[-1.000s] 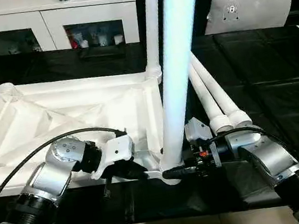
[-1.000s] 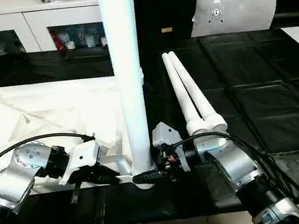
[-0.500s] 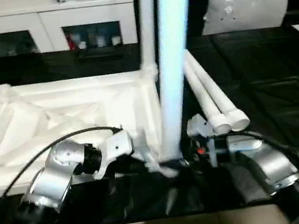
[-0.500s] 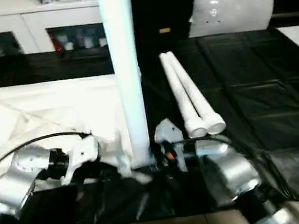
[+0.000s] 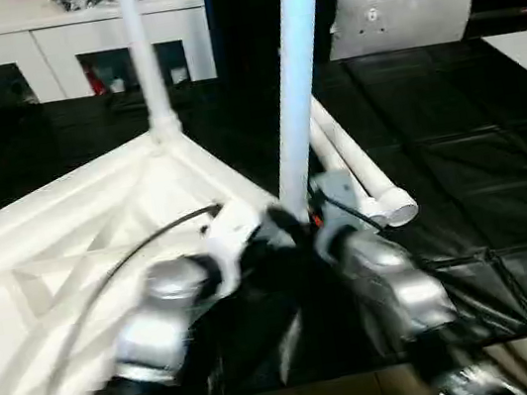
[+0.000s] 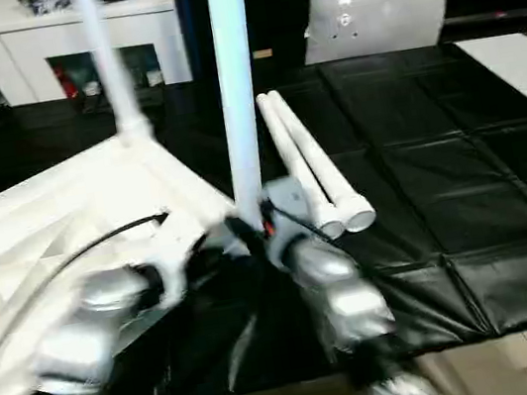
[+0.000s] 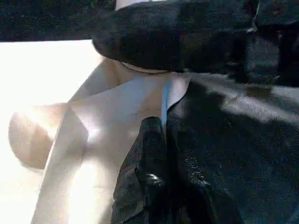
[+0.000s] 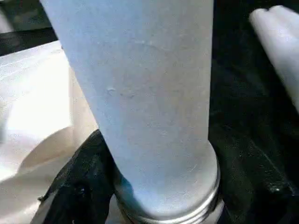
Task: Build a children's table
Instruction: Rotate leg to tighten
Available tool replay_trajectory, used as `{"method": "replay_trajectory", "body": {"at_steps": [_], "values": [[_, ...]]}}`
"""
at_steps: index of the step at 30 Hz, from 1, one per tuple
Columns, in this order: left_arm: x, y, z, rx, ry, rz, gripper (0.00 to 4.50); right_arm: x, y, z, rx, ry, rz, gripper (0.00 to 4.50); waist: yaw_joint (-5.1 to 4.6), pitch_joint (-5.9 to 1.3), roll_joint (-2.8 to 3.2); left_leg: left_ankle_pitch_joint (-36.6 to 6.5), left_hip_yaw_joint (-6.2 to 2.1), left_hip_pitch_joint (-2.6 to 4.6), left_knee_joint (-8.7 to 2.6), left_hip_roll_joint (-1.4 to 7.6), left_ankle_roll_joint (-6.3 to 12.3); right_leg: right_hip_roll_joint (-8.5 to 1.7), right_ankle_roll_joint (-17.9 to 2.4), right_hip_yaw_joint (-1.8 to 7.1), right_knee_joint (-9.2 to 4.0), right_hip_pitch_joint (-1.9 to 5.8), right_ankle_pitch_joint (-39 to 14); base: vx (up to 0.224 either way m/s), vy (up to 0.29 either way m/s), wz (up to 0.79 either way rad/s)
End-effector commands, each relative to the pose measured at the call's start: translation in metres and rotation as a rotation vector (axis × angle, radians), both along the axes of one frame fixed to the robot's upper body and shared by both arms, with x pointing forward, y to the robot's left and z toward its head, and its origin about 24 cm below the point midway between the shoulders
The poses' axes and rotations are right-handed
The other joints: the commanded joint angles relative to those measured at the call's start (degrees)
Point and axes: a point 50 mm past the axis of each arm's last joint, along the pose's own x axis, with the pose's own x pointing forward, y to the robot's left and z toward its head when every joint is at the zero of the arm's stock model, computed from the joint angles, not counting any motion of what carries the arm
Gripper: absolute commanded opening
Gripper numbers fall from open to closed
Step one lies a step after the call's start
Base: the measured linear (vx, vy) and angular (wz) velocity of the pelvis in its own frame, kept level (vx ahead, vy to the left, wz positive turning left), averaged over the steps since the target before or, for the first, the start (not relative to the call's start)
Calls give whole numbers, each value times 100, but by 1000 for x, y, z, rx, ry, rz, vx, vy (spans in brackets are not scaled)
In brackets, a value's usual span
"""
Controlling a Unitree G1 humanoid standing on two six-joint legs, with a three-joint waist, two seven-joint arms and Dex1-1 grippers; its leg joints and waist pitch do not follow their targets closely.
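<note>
Claw fingers of the right arm (image 8: pixel 88 186) reach around the base of an upright leg (image 5: pixel 297 82), seemingly gripping it; for the left claw (image 5: pixel 279 230) I cannot tell. The leg stands in a corner socket of the upturned table top (image 5: pixel 69 238) on the black counter (image 5: pixel 453 127). Two loose legs (image 6: pixel 315 174) lie beside it; no writing is readable.
</note>
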Motion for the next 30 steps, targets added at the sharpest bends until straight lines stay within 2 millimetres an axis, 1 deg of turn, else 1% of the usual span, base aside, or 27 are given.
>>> {"method": "replay_trajectory", "body": {"at_steps": [1,2,3,4,6,7,8,10,11,12,13,14,15,16,17,18,19,21,22,23,24,26,27,28,29,30], "values": [[4,-18,19,-26,-88,-33,0,-11,32,-2,41,6,134,304,22,-340,59,-1297,-80,43,-420,202,-11,-414,-892,312,-452,246,-1082,0,0,0],[4,-18,19,-26,-88,-33,0,-11,32,-2,41,6,134,304,23,-338,45,-1202,-72,20,-416,198,29,-419,-933,313,-440,265,-915,0,0,0],[2,-16,18,-12,-81,-48,0,-11,29,-1,41,-17,142,338,34,-352,39,-1086,-66,18,-403,192,72,-425,-962,311,-425,281,-790,0,0,0],[2,-14,17,-7,-74,-53,0,-11,28,0,42,-28,151,341,33,-347,41,-1073,-65,18,-406,193,91,-423,-976,309,-425,279,-774,0,0,0],[2,-9,16,6,-68,-52,0,-11,25,1,36,-47,155,343,27,-336,37,-1112,-64,10,-411,192,118,-424,-979,304,-434,289,-859,0,0,0],[2,-5,16,11,-67,-50,0,-12,24,2,39,-65,168,351,26,-336,62,-1166,-70,19,-417,202,100,-430,-976,304,-447,287,-945,0,0,0],[3,-2,15,17,-65,-51,0,-13,21,4,36,-85,174,379,33,-338,58,-1212,-76,33,-420,204,82,-422,-956,299,-450,288,-1019,0,0,0],[5,11,15,44,-57,-75,0,-15,7,8,43,-128,190,387,23,-333,77,-1274,-84,25,-430,198,73,-414,-933,299,-452,293,-1064,0,0,0],[5,11,15,44,-57,-75,0,-15,7,8,43,-128,190,391,13,-334,38,-1290,-78,30,-431,202,92,-407,-920,299,-461,293,-1074,0,0,0],[5,13,15,47,-55,-82,0,-16,5,9,43,-141,199,410,13,-330,50,-1277,-79,21,-429,202,94,-417,-946,305,-445,294,-1071,0,0,0],[5,16,15,47,-54,-85,0,-18,-2,10,37,-158,215,418,16,-328,56,-1305,-74,34,-426,204,88,-422,-956,304,-462,280,-1163,0,0,0],[6,20,15,59,-54,-107,0,-19,-8,11,34,-174,227,424,31,-324,102,-1351,-74,49,-425,207,74,-416,-950,307,-478,273,-1210,0,0,0],[7,25,14,69,-51,-118,0,-21,-15,12,26,-190,235,424,42,-323,79,-1365,-73,46,-417,200,91,-415,-926,307,-490,276,-1232,0,0,0],[7,30,14,76,-49,-137,0,-23,-23,13,22,-197,239,441,50,-333,80,-1328,-85,35,-424,201,102,-411,-913,307,-460,296,-1186,0,0,0],[8,32,13,80,-47,-149,0,-23,-27,13,20,-201,239,441,54,-326,87,-1339,-78,39,-428,201,113,-406,-910,308,-471,278,-1184,0,0,0],[10,37,11,97,-48,-169,0,-26,-37,14,17,-204,244,441,47,-331,83,-1346,-81,40,-429,207,100,-412,-927,307,-459,282,-1178,0,0,0],[10,38,11,100,-49,-175,0,-27,-39,14,17,-205,245,441,61,-330,78,-1341,-77,42,-418,190,116,-407,-905,308,-477,287,-1215,0,0,0],[14,43,9,124,-68,-223,0,-33,-53,15,15,-204,250,441,73,-329,98,-1388,-79,58,-422,199,107,-408,-919,311,-477,280,-1245,0,0,0],[15,43,9,128,-76,-235,0,-34,-57,15,11,-205,248,441,78,-328,95,-1403,-76,60,-423,195,113,-405,-910,310,-488,278,-1276,0,0,0],[19,44,9,137,-92,-255,0,-39,-64,16,1,-207,240,441,82,-331,99,-1412,-82,63,-427,203,96,-411,-917,309,-478,275,-1293,0,0,0],[21,44,9,140,-98,-260,0,-40,-67,16,-3,-209,235,441,115,-329,95,-1406,-83,56,-428,201,87,-413,-853,313,-486,288,-1289,0,0,0],[23,44,11,147,-113,-263,0,-42,-71,17,-2,-209,226,441,134,-336,90,-1433,-83,70,-429,204,62,-417,-875,307,-482,276,-1321,0,0,0],[31,42,16,132,-146,-273,0,-50,-75,18,-4,-203,229,441,132,-336,111,-1437,-85,64,-428,202,52,-418,-884,306,-478,279,-1337,0,0,0],[33,41,18,129,-157,-276,0,-52,-76,19,-5,-200,234,441,163,-337,122,-1468,-74,86,-414,193,57,-412,-815,310,-510,269,-1412,0,0,0],[35,40,20,121,-168,-282,0,-54,-75,19,-10,-196,242,441,166,-338,101,-1434,-86,57,-422,190,66,-421,-800,306,-500,293,-1405,0,0,0],[38,40,22,94,-178,-272,0,-58,-73,19,-28,-196,262,441,178,-344,97,-1370,-84,55,-416,195,63,-428,-796,305,-498,292,-1367,0,0,0]]}}
